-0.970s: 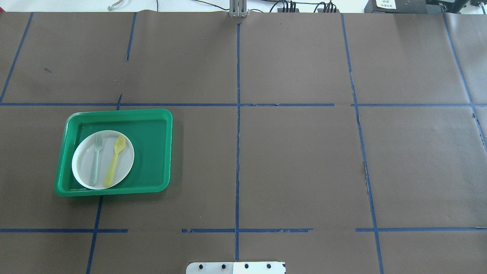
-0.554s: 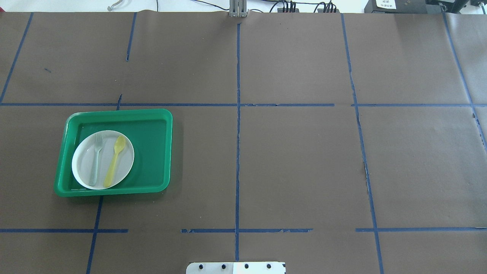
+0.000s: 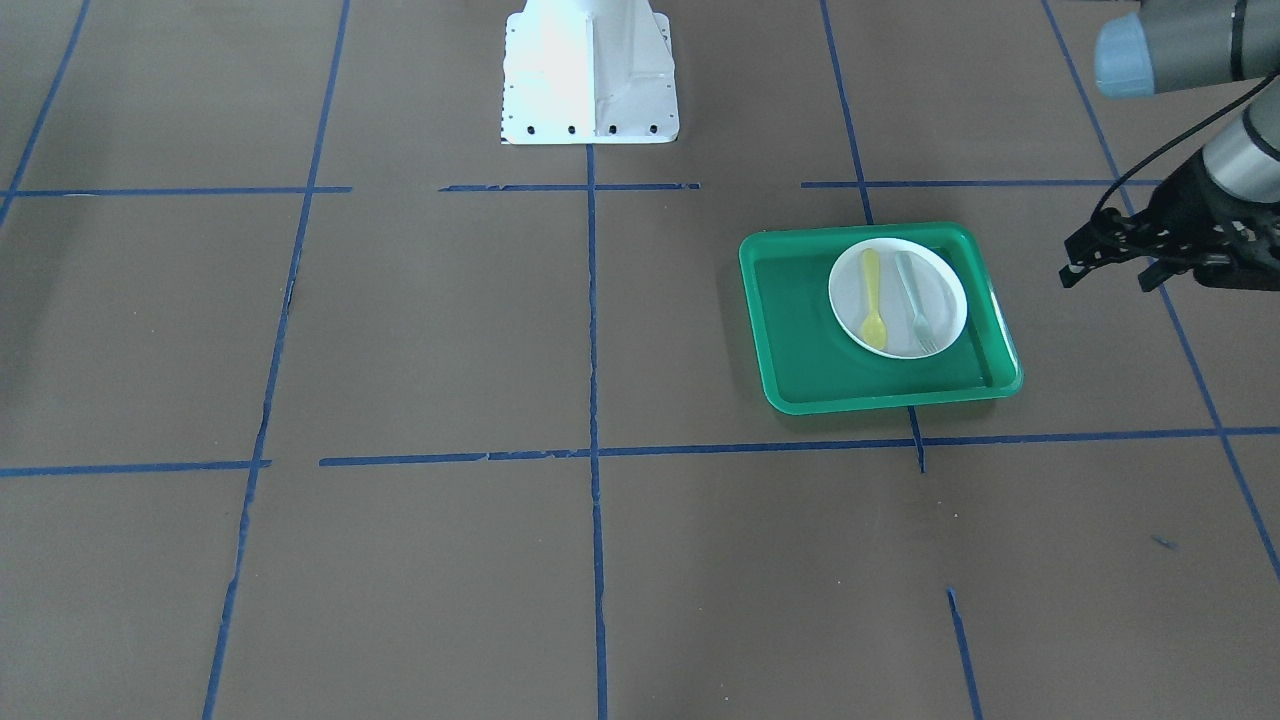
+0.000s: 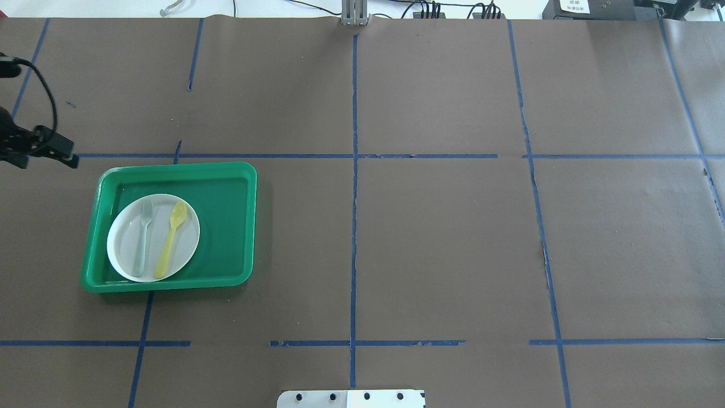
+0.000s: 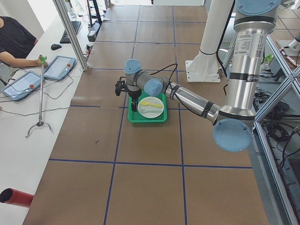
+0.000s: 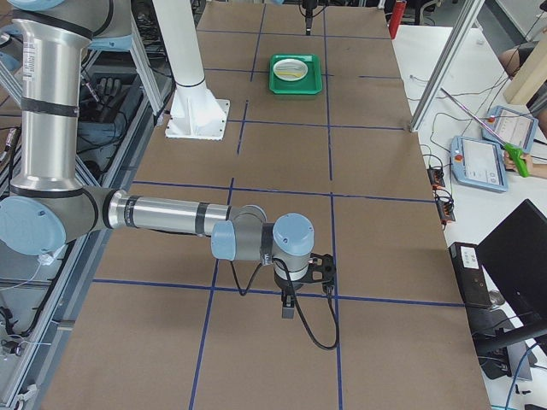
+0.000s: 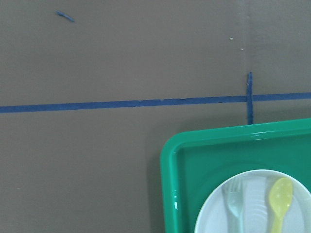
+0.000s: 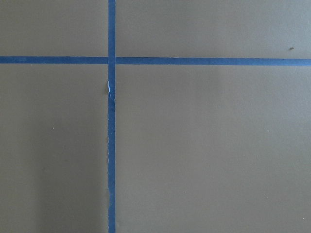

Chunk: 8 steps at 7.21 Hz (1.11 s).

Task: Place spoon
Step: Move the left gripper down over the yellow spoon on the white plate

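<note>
The spoon [image 4: 171, 239] is lying on a white plate [image 4: 126, 256] in a green tray [image 4: 226, 226], just beside a fork [image 4: 143, 235], near the left edge of the counter [image 4: 442, 243]. The left end effector [image 3: 1108, 272] is being held wide and empty beyond the tray's far-left corner. The right end effector [image 6: 289, 306] is wide open.

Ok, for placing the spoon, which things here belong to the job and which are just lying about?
Belong to the job:
spoon, lying on the white plate
left gripper, open, off to the side of the green tray

Just lying about:
fork, beside the spoon on the same plate
</note>
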Motion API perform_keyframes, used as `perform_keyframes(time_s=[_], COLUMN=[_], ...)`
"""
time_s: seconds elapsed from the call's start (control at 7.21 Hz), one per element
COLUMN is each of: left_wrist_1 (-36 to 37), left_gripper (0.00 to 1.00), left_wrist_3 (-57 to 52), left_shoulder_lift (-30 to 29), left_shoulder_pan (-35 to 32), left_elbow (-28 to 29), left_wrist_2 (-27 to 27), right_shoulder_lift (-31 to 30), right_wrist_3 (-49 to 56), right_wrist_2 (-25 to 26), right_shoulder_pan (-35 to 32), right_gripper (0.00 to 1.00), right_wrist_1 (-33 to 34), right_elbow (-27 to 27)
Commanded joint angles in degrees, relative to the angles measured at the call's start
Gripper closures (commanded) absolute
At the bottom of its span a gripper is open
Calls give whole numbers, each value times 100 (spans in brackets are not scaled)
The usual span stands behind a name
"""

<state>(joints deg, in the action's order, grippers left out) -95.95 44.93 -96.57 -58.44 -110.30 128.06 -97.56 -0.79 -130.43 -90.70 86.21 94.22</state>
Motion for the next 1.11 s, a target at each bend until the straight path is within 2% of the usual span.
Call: perform_keyframes(time_s=[0.0,0.14,0.42,0.69,0.97], left_wrist_1=[-20,-377,-1221,-1391,-1391], left_gripper=[0,0,7,22,32], left_wrist_3=[971,1305,1833,1870,1853], left_shoulder_lift=[-195,-196,-196,-196,-231], left_shoulder_pan=[839,1208,1649,1757,1827], left_elbow=[-27,43,551,694,746], left_wrist_2=[-447,-658,-843,-1020,-1020], right_shoulder_lift=[0,0,0,0,0], right_wrist_3=[0,0,0,0,0], right_wrist_2=[0,0,0,0,0], right_shoulder_pan=[0,0,0,0,0], right_gripper=[0,0,0,0,0], right_wrist_1=[1,1,1,-8,-8], right_elbow=[0,0,0,0,0])
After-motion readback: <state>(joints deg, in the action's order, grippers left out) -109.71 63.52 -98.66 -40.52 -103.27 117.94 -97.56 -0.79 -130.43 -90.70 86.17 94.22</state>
